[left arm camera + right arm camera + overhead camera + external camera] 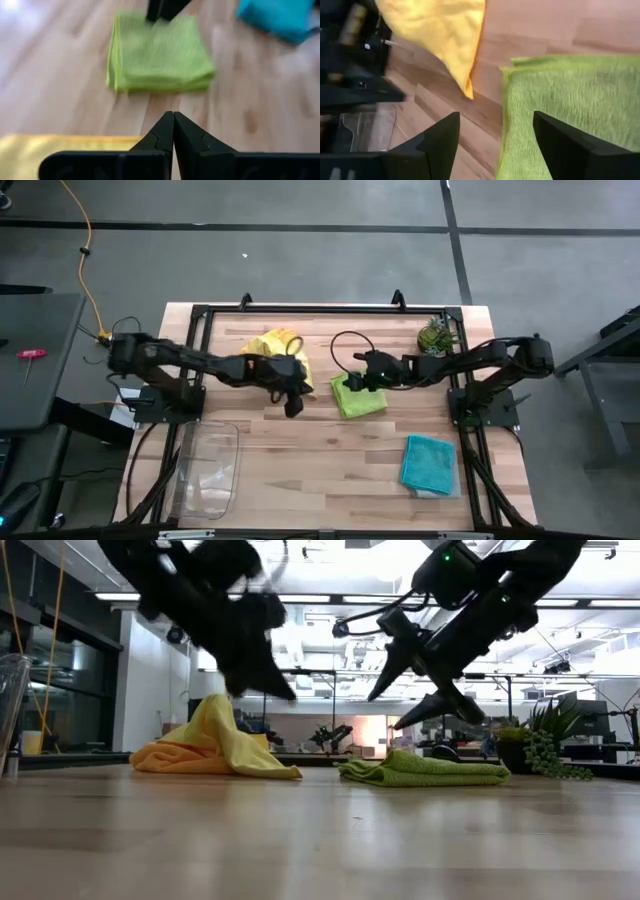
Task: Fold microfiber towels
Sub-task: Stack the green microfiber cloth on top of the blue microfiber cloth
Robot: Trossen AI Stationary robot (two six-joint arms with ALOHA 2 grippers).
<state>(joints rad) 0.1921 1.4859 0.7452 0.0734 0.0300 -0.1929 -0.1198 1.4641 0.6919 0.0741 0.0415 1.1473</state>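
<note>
A lime green towel (pixel 358 397) lies folded into a flat square at mid-table, also seen in the low view (pixel 425 770). My right gripper (pixel 495 132) hangs open just above its left edge, clear of the cloth (pixel 400 700). My left gripper (pixel 173 121) is shut and empty, raised over the yellow towel's near right edge, left of the green towel (pixel 292 406). A yellow towel (pixel 277 346) lies heaped at the far side on an orange one (pixel 165 756). A folded teal towel (pixel 429 464) lies at the near right.
A clear plastic tray (pixel 207 470) stands at the near left. A small spiky plant (pixel 435 336) sits at the far right corner. Bare wood lies between the tray and the teal towel.
</note>
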